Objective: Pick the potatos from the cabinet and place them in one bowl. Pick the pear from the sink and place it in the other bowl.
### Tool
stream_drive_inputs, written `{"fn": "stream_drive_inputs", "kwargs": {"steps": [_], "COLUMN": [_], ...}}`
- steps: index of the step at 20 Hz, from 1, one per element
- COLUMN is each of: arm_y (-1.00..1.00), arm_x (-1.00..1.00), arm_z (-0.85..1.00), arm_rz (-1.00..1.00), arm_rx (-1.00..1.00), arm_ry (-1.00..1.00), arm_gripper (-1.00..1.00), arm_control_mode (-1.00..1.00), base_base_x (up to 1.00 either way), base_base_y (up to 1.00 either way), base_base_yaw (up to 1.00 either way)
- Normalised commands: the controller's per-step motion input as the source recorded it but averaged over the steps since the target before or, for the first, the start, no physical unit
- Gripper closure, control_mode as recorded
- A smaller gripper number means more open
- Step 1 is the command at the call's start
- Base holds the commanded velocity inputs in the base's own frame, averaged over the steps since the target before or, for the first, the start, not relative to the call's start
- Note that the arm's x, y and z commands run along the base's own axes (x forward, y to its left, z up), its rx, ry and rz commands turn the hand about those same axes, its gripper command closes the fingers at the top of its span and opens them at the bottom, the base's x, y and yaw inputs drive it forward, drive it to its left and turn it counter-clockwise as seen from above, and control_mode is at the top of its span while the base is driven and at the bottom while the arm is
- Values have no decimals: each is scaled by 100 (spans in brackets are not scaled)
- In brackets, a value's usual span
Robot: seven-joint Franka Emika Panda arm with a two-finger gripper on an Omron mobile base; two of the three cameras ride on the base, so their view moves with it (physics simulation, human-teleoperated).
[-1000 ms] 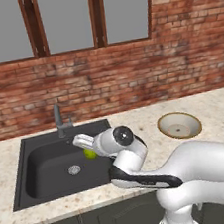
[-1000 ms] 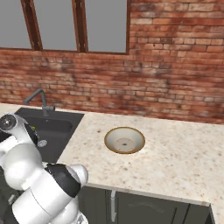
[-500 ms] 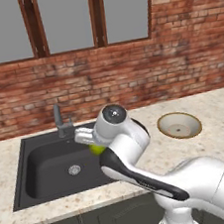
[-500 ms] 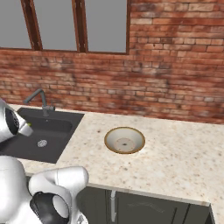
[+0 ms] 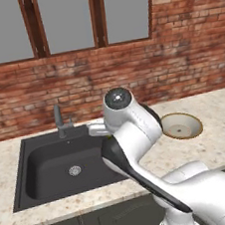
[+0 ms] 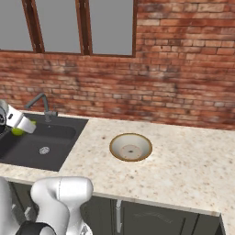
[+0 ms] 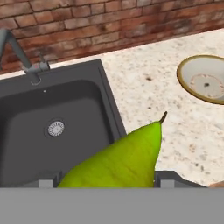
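Gripper (image 6: 23, 125) closed on the pear (image 7: 124, 159), seen at far left of the right base view, a green sliver poking out beside the white hand. In the hand view, pear at bottom centre, lying between the finger tips with its stem pointing up and right. Held above the sink (image 5: 66, 163), near the basin's right edge; faucet (image 5: 59, 120) at upper left of the hand view, drain (image 7: 55, 128) left of centre. Cream bowl (image 5: 181, 125) on the counter (image 6: 183, 156), right of centre in the left base view, upper right corner in the hand view, well apart from the pear.

Handling, as a judgement: light, firm, smooth-skinned and tapered (so prone to slipping toward the narrow end if squeezed there). Best held across the wide belly, which looks to be roughly the case, though the exact contact spots sit under the bottom edge and cannot be told. No great fragility, only bruising from a hard squeeze or a drop. Next call: carry right over the counter, lower close over the bowl, then release so no rolling out over the shallow rim.
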Motion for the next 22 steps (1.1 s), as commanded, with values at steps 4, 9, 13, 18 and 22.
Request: {"fn": "stream_drive_inputs", "kwargs": {"steps": [4, 9, 13, 18, 22], "arm_y": [-77, -97, -100, -100, -100], "arm_x": [22, 26, 22, 19, 21], "arm_z": [53, 20, -6, -14, -29], "arm_rz": [0, 0, 0, 0, 1], "arm_rx": [-16, -8, 0, 0, 0], "arm_ry": [3, 2, 0, 0, 0], "arm_gripper": [100, 100, 100, 100, 100], "arm_control_mode": [-100, -100, -100, -100, -100], "base_base_x": [0, 0, 0, 0, 0], "base_base_y": [0, 0, 0, 0, 0], "base_base_yaw": [0, 0, 0, 0, 0]}}
